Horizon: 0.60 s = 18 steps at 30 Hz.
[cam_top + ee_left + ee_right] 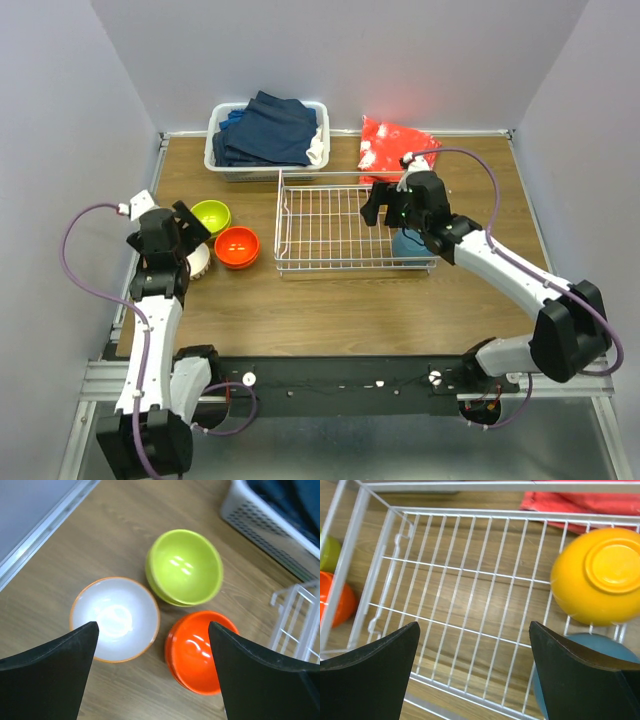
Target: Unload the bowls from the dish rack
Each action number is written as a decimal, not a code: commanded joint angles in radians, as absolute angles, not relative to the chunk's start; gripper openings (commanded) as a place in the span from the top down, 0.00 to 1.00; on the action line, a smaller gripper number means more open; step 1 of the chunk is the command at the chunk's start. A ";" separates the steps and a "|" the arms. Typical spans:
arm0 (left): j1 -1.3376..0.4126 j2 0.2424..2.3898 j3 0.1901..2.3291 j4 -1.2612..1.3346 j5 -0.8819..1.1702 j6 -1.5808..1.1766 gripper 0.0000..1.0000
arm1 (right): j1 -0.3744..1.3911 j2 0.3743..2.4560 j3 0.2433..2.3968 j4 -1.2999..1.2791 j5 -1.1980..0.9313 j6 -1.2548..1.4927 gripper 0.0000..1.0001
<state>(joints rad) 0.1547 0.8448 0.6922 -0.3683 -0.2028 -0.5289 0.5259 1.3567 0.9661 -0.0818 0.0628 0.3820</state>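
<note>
Your left hand (152, 625), fingers apart, hangs over the white bowl (115, 617), lime bowl (185, 567) and red bowl (192, 650). Your right hand (474, 625), likewise apart, hovers over the rack (470, 511), with the yellow bowl (600, 575) to its right.

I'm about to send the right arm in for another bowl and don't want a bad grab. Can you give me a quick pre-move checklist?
1. Right gripper open and empty: ok.
2. Bowls to fetch in the dish rack: ok, the yellow-orange bowl and the teal bowl.
3. Fingers centred over a bowl: not ok, both bowls sit off to one side in the wrist view.
4. Teal bowl's rim exposed: cannot tell, a finger hides most of it.
5. Left gripper open, away from the rack: ok.
</note>
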 commanded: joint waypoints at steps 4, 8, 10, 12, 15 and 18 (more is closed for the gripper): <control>-0.083 0.716 0.742 -0.342 -0.238 -0.334 0.01 | 0.526 1.436 1.081 -0.316 0.262 0.278 0.02; -0.155 0.661 0.713 -0.327 -0.251 -0.311 0.01 | 0.526 1.491 1.132 -0.331 0.297 0.203 0.02; -0.176 0.650 0.707 -0.331 -0.265 -0.305 0.01 | 0.526 1.525 1.164 -0.334 0.354 0.154 0.03; -0.213 0.635 0.706 -0.340 -0.296 -0.299 0.01 | 0.526 1.552 1.187 -0.336 0.415 0.091 0.03; -0.247 0.617 0.701 -0.348 -0.321 -0.296 0.01 | 0.526 1.615 1.239 -0.360 0.445 0.011 0.05; -0.271 0.606 0.690 -0.347 -0.322 -0.290 0.01 | 0.528 1.664 1.269 -0.364 0.483 -0.073 0.06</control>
<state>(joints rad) -0.2401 0.6304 0.7189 -0.3454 -0.2695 -0.3168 0.5259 1.6112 1.2190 -0.3180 0.3679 0.0883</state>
